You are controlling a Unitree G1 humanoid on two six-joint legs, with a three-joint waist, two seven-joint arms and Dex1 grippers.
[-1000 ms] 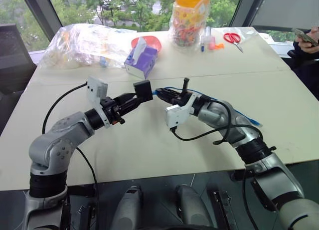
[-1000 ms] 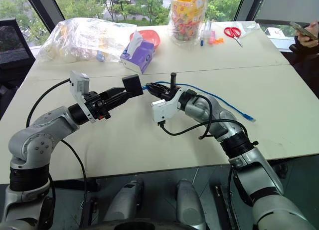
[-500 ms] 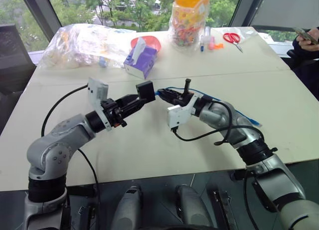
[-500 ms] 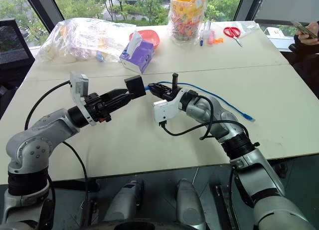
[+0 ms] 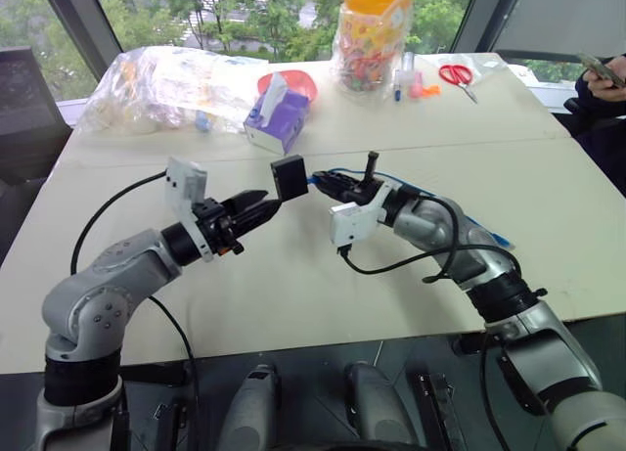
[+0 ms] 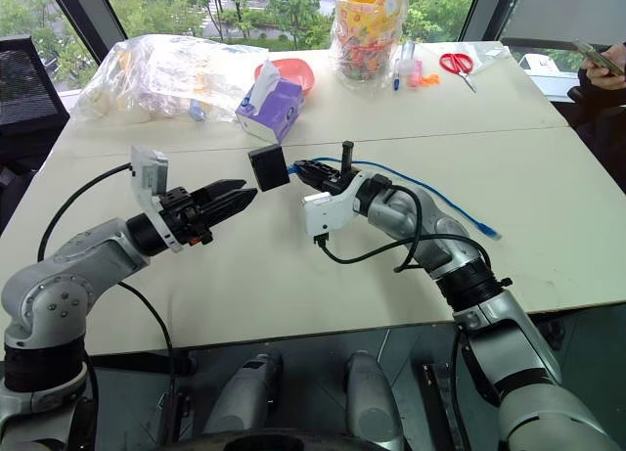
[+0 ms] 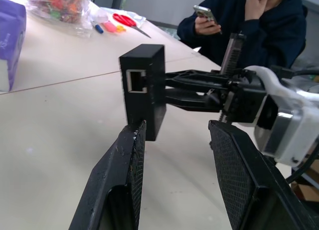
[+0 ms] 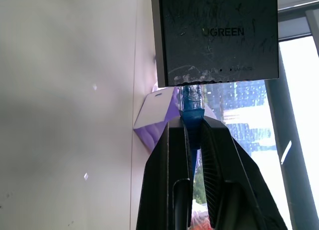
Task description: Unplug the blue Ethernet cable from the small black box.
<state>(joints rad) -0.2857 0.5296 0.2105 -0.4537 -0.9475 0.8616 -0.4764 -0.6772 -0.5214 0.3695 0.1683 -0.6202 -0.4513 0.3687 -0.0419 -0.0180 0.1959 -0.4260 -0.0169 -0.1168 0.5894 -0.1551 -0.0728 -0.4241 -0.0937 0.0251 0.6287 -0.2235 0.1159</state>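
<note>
Between the two grippers, lifted off the table, hangs the small black box, with the blue cable plugged into it. The right gripper is clamped tight on the cable just behind the plug, and that alone carries the box. The left gripper stands part open just short of the box, gripping nothing. Judging by this, unplugging is not yet done: the left must grip the box and pull it away
</note>
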